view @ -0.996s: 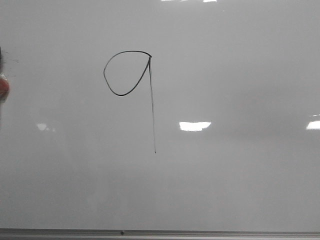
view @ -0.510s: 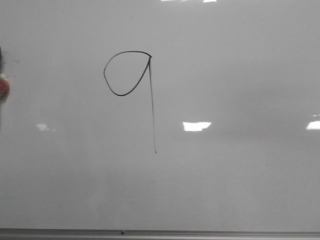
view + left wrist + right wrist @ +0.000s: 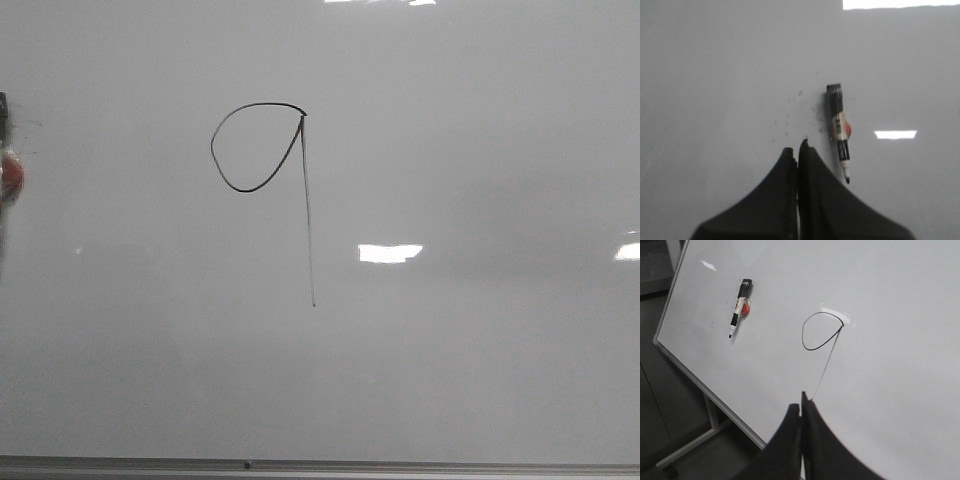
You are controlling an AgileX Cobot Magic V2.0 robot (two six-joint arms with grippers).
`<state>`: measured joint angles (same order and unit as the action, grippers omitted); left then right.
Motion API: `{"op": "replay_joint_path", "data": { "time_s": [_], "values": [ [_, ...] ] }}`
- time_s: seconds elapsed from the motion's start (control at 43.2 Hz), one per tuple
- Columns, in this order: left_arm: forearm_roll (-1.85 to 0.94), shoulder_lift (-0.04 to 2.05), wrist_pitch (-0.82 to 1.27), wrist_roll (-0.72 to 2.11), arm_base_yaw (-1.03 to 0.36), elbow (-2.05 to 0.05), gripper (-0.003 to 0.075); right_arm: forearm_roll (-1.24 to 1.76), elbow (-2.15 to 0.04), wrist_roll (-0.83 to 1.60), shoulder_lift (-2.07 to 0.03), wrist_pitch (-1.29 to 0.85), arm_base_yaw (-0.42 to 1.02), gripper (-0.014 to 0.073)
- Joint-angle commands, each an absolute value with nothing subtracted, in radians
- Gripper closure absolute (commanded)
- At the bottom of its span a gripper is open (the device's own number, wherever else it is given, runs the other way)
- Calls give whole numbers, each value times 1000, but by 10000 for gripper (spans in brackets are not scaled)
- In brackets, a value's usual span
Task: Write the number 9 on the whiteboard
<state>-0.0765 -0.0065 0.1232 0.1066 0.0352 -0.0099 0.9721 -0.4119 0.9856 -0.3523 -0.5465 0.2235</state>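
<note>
Since the 9 (image 3: pixel 262 150) already stands complete on the whiteboard (image 3: pixel 480 360), up and left of the middle, what remains is judged to be a clean retreat without smearing it. Both the left gripper (image 3: pixel 798 149) and right gripper (image 3: pixel 802 401) have fingers clenched on nothing. A marker (image 3: pixel 839 131) lies well left of the figure; right and lower areas are bare, with the frame (image 3: pixel 400 466) below.

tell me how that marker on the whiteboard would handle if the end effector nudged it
The marker looks like a slim, rigid cylinder, so it would likely roll or slide rather than bend. The whiteboard is glossy, so probably little friction. It stays in place on the board, and the red piece beside it may be a holder, so it might resist at first.
</note>
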Motion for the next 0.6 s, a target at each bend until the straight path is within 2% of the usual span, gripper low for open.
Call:
{"op": "replay_joint_path", "data": {
  "time_s": [0.0,0.579],
  "values": [
    [-75,-22,42,95,41,3,739,1010,-435,988,-359,-508,218,662],
    [-75,-26,74,95,39,9,739,1010,-435,988,-359,-508,218,662]
  ]
}}
